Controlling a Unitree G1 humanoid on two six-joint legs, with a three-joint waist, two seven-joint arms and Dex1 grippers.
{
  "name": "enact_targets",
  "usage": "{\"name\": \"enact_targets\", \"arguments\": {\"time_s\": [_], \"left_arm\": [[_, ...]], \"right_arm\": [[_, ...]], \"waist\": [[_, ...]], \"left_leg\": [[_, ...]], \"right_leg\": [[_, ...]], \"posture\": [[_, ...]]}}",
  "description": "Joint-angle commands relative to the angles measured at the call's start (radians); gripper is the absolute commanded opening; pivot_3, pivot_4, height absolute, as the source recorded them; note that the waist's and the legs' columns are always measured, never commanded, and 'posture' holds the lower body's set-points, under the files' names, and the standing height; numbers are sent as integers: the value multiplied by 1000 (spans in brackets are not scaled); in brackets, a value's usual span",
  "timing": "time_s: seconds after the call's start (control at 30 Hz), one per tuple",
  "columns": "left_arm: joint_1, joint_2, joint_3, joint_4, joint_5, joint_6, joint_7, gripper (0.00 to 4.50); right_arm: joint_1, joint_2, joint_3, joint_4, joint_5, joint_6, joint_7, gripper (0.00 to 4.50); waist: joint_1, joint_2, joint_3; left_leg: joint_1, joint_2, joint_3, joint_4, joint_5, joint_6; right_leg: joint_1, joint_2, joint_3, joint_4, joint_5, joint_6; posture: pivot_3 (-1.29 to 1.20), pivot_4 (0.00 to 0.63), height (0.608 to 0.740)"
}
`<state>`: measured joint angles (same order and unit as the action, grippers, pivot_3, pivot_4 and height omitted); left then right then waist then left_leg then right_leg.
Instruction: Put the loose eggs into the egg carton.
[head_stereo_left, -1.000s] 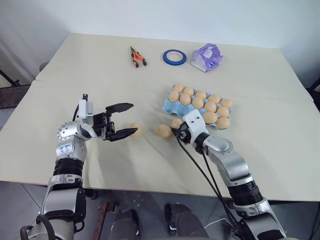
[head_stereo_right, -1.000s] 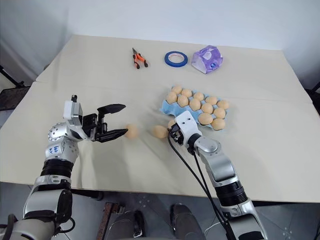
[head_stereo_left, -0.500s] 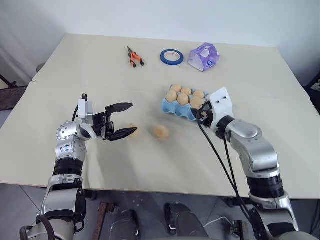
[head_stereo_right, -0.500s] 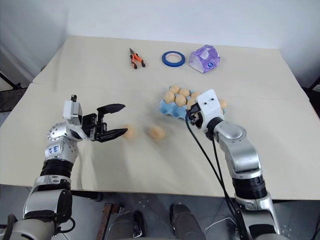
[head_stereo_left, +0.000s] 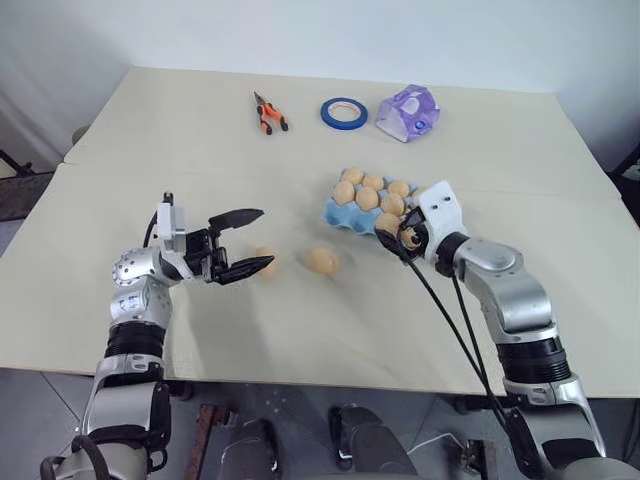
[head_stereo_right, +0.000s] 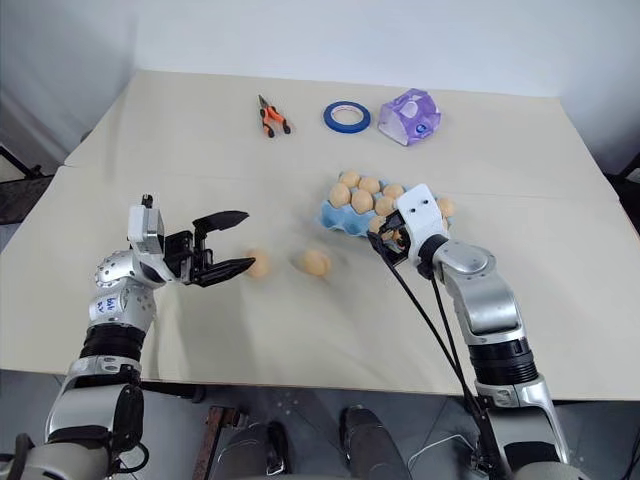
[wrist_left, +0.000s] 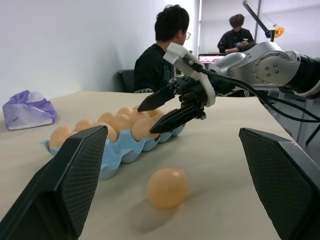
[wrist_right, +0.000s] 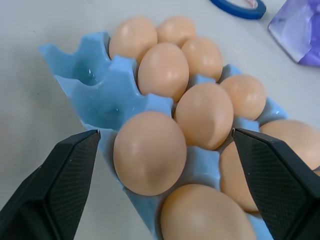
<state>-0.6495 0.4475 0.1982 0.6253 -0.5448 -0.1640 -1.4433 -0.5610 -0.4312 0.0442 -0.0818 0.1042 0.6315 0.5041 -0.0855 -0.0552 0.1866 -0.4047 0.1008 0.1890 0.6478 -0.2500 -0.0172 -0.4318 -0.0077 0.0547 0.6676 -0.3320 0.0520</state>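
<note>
The right gripper (wrist_right: 160, 150) gapes wide and empty over the carton (head_stereo_left: 342, 212), seemingly an egg's drop-off, two eggs (head_stereo_left: 322, 261) lying loose just beside it.

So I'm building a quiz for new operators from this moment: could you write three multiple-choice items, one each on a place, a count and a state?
1. Where does the blue tape ring lie?
A. between the pliers and the purple packet
B. inside the egg carton
C. at the table's near edge

2. How many loose eggs lie on the table?
A. none
B. two
C. five

3. How is the right gripper?
A. shut on an egg
B. open over the carton
C. open over the pliers

Key: 1 A, it sits between them at the far side; 2 B, one egg and another near the left gripper; 3 B, its fingers are spread above the carton's eggs.
</note>
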Motion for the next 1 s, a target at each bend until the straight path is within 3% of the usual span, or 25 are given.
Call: {"name": "enact_targets", "arguments": {"time_s": [0.03, 0.2, 0.37, 0.47, 0.57, 0.83, 1.0], "left_arm": [[3, 14, 21, -53, -1, -2, 27, 4500], [21, 30, 49, -105, 5, -2, 121, 4500], [83, 66, 104, -155, 19, -27, 243, 4500], [152, 87, 132, -214, 20, -24, 295, 4500], [256, 109, 168, -295, 8, -10, 333, 4500], [483, 167, 276, -461, -42, 50, 383, 4500], [532, 185, 305, -484, -57, 63, 385, 4500]], "right_arm": [[12, -52, -34, -67, 23, -8, 40, 4448], [94, -137, -145, -127, 130, -125, 169, 4448], [271, -186, -262, -113, 284, -395, 447, 4448], [355, -194, -331, -123, 434, -409, 579, 4448], [417, -237, -370, -100, 478, -405, 650, 4448], [490, -311, -435, -46, 511, -420, 723, 4448], [488, -317, -436, -37, 500, -429, 703, 4448]], "waist": [[1, 0, 0], [3, 0, 0], [2, 0, 0], [1, 0, 0], [1, 0, 0], [2, 0, 0], [2, 1, 0]], "left_leg": [[0, 0, 0, 0, 0, 0], [0, 0, 0, -1, 0, 0], [0, -1, 0, -2, 0, 0], [1, 0, 0, -1, 0, 0], [2, 1, 0, 0, 0, 0], [4, 0, -2, -1, -3, 5], [4, 0, -3, -1, -4, 4]], "right_leg": [[0, 0, 0, 0, 0, 0], [0, 0, 0, -2, 0, 0], [2, 2, -1, -4, 0, 1], [3, 2, 0, -4, 0, 1], [3, 1, 0, -3, 0, 2], [6, -2, -1, -4, 2, 0], [6, -3, -1, -4, 3, -2]], "posture": [[0, 150, 740], [0, 150, 740], [0, 150, 740], [0, 150, 740], [0, 150, 740], [0, 150, 740], [0, 150, 740]]}}
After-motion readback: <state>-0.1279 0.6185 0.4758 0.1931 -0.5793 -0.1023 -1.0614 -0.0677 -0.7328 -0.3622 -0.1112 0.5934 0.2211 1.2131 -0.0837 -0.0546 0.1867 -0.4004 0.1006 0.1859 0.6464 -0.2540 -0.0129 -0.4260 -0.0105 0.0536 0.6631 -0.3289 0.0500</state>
